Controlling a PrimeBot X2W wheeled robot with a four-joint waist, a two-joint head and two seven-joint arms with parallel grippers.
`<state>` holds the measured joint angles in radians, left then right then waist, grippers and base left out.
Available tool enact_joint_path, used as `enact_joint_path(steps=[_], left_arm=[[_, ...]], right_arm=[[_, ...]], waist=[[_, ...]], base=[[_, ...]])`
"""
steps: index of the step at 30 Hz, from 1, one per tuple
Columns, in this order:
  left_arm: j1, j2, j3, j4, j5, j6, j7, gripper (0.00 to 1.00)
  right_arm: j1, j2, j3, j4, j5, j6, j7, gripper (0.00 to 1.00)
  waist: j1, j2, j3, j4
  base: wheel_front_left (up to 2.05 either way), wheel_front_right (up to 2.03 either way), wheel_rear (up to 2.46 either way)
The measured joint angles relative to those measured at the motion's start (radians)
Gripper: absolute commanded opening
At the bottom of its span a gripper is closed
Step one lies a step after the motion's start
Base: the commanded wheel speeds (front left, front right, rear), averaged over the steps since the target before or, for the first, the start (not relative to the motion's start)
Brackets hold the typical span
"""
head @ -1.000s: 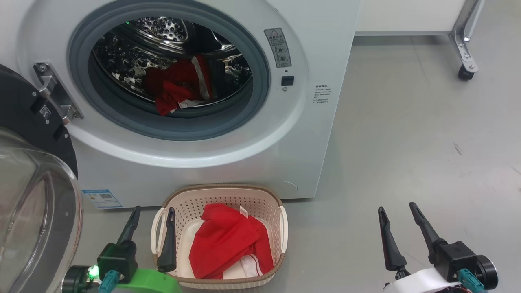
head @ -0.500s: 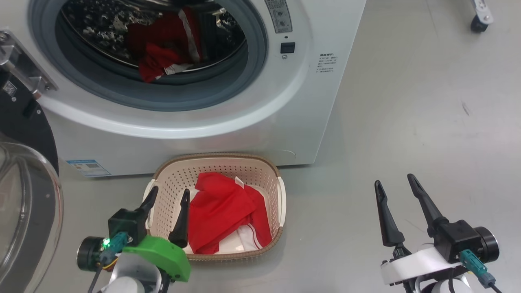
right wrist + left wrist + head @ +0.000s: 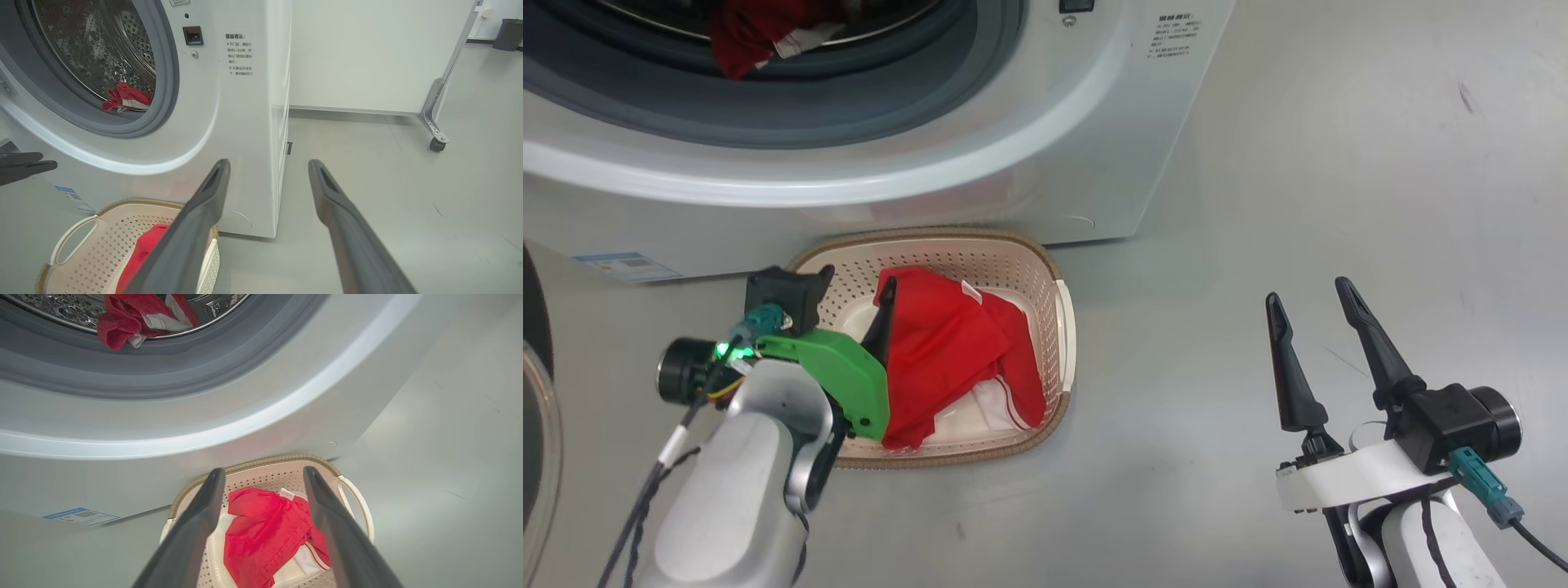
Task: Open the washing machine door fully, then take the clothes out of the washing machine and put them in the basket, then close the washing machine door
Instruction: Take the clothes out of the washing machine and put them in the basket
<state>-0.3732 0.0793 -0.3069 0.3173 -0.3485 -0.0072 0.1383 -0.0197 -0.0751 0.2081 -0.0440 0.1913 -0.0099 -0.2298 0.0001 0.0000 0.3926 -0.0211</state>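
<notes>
- You see part of the clothes [image 3: 947,351], red with white trim, lying in the basket [image 3: 1021,265] at the lower centre of the head view. It covers much of the basket's inside.
- A second red bundle [image 3: 739,45] sits at the drum's lower lip, top left of that view, just inside the grey seal [image 3: 866,106].
- The basket stands on the floor right before the washing machine [image 3: 980,171]. You cannot tell whether they touch.
- Your left gripper [image 3: 858,279] hangs over the basket's left side, jaws spread wide and empty. One dark finger crosses the garment's left edge, and the green wrist cover [image 3: 841,376] hides the basket's near-left corner.
- A sliver of the washing machine door [image 3: 535,327] shows at the left edge, swung open beside that arm.
- Your right gripper [image 3: 1305,290] stands at the lower right, jaws wide and holding nothing, over the grey floor [image 3: 1298,147] and well apart from the basket.
- In the right wrist view, a castored metal leg [image 3: 436,122] and a white panel [image 3: 367,53] lie at the upper right, beyond the machine.
</notes>
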Motion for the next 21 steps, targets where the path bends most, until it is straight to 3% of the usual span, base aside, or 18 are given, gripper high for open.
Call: enact_joint_path(steps=[21], left_arm=[[-0.454, 0.205, 0.045, 0.122, 0.091, -0.049, 0.237, 1.00]], right_arm=[[-0.131, 0.020, 0.063, 0.085, 0.067, 0.029, -0.014, 1.00]], waist=[[0.0001, 0.0000, 0.186, -0.128]], base=[[0.00, 0.00, 0.00]])
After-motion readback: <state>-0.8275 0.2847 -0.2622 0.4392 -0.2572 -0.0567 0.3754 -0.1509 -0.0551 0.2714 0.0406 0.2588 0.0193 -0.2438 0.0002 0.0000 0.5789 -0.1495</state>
